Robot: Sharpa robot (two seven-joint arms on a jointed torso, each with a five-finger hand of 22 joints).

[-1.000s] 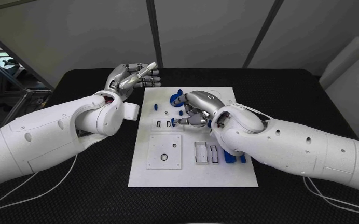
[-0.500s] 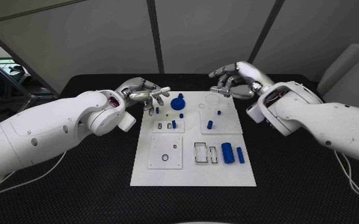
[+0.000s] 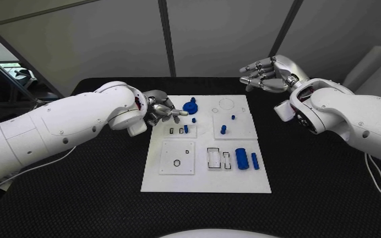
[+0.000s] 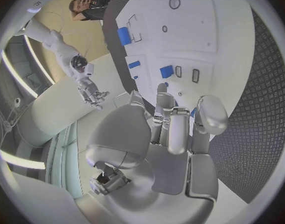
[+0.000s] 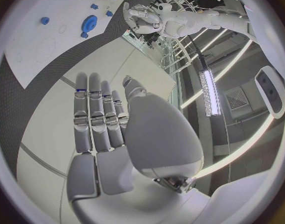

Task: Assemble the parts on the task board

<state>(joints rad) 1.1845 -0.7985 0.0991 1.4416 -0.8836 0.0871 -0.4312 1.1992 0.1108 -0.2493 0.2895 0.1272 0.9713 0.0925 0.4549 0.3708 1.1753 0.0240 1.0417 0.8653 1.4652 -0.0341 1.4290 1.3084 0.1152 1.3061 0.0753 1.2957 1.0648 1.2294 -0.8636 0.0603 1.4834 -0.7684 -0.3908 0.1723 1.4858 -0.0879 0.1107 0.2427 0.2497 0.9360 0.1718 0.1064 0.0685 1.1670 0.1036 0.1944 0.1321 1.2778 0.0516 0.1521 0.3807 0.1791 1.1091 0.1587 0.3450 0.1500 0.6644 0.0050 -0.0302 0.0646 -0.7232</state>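
Note:
The white task board [image 3: 206, 178] lies in the middle of the black table. On it stand a round blue part [image 3: 190, 106], small blue pegs [image 3: 223, 129] and two blue cylinders [image 3: 241, 158] near its right side. My left hand [image 3: 163, 110] hovers at the board's far left edge, fingers curled in with nothing in them. The left wrist view looks past those curled fingers [image 4: 177, 129] to the board [image 4: 198, 35] and a blue part [image 4: 166, 71]. My right hand [image 3: 268, 74] is raised beyond the board's far right corner. Its fingers [image 5: 92, 119] are stretched out and empty.
White inset plates with black-outlined slots [image 3: 176, 158] sit in the board's near half. Black table surface [image 3: 87, 183] runs around the board on all sides. Grey wall panels stand behind the table.
My left hand has dropped toward the board's far left edge and curled its fingers in. My right hand has drawn farther back and to the right, away from the board.

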